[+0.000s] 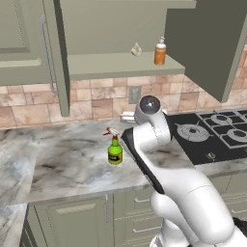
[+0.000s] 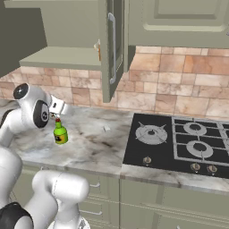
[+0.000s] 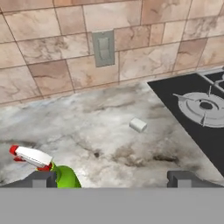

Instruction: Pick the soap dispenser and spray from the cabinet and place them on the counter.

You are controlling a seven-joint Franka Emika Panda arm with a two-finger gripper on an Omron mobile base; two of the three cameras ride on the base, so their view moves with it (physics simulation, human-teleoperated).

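One spray (image 3: 61,176) seemingly just beside open claw (image 3: 113,178).

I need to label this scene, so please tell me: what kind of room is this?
Most likely a home kitchen: a black gas stovetop set in a marble counter, olive-green wall cabinet above, and a tiled backsplash with a wall switch.

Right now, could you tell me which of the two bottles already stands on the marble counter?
The green trigger spray bottle; the orange pump soap bottle remains on the olive cabinet shelf.
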